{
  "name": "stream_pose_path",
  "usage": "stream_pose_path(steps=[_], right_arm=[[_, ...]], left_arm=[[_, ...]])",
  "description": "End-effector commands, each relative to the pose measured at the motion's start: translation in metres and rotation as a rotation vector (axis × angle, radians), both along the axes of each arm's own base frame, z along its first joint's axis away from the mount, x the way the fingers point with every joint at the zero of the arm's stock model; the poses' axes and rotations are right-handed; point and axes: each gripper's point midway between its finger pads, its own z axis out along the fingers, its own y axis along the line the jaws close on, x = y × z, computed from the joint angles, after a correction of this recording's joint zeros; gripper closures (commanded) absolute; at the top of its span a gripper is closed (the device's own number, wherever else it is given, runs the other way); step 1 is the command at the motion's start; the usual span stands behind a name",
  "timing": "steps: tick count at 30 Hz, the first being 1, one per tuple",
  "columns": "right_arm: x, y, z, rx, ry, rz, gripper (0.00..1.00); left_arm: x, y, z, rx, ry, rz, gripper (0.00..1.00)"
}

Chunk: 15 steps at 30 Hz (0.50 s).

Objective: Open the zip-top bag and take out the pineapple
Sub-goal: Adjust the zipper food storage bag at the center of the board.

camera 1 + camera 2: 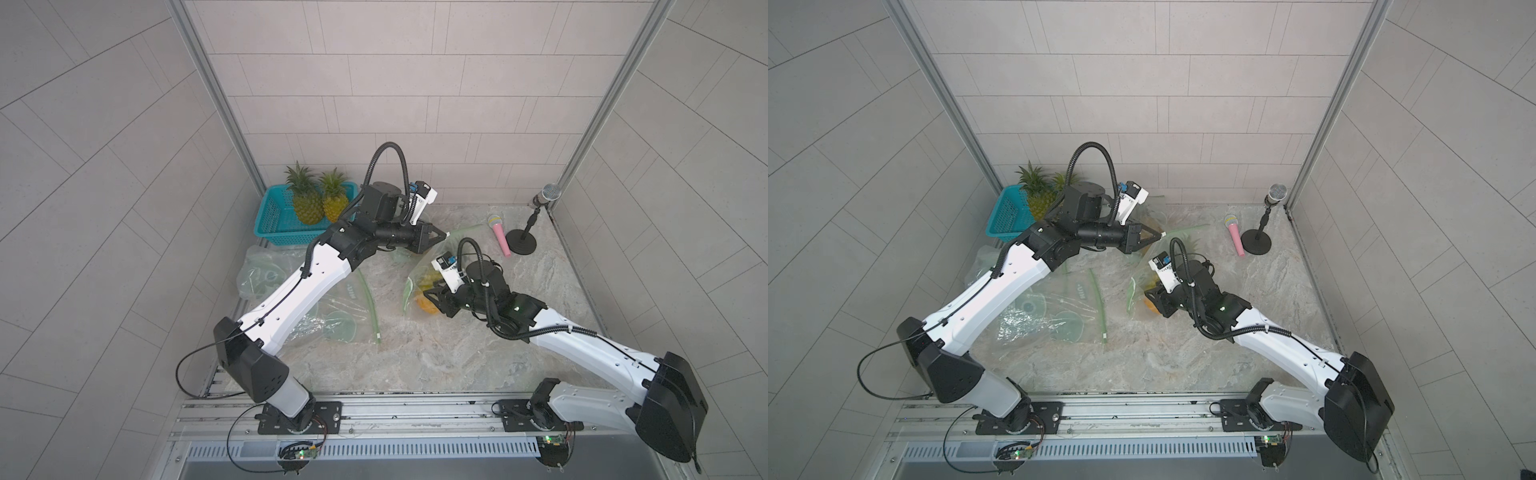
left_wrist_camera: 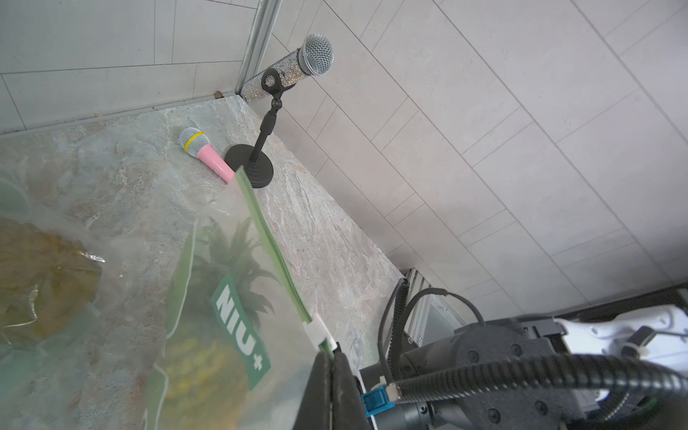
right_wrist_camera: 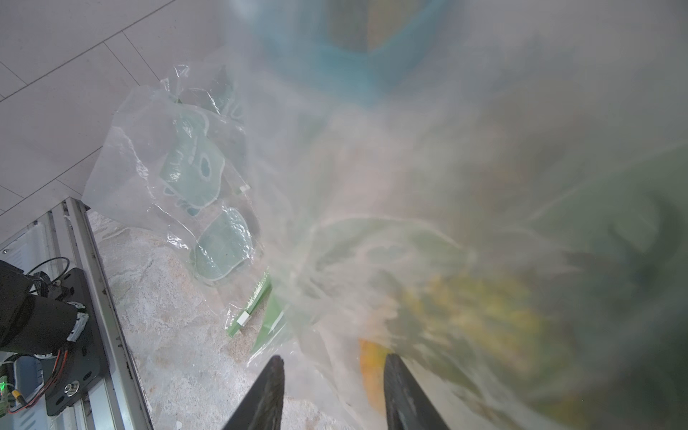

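Left end effector: pressing together, pinching bag zip edge.
Label: reading "NIU+".
Right end effector: standing spread, bagged pineapple base lying between.

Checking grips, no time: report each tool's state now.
Left tool: shut on the bag's zip edge.
Right tool: open, jaws astride bag film beside the pineapple; no grip seen.

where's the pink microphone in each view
Top views: pink microphone lies on the table near the far right corner, in both.
Left wrist: pink microphone in view, lying flat.
Right wrist: not in it.
Shared landmark: the black stand base beside its handle.
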Motion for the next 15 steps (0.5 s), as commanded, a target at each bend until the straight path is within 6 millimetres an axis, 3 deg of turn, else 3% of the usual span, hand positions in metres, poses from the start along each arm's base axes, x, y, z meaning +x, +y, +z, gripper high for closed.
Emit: stream_pose_path(steps=[1, 5, 9, 15], right_arm=[[-0.004, -0.005, 0.039, 0.066, -0.145, -0.001, 0.54], [-0.020, -0.025, 0.072, 0.086, -0.260, -0.006, 0.51], [-0.026, -0.051, 0.101, 0.053, -0.350, -0.057, 0.47], [-0.015, -0.069, 0.126, -0.025, -0.353, 0.035, 0.42]], left_arm=[[-0.016, 0.013, 0.028, 0.032, -0.208, -0.050, 1.00], [-0.022, 0.030, 0.012, 0.144, -0.312, -0.061, 1.00], [-0.040, 0.036, 0.000, 0.189, -0.376, -0.163, 1.00], [-0.061, 0.042, -0.017, 0.208, -0.421, -0.261, 1.00]])
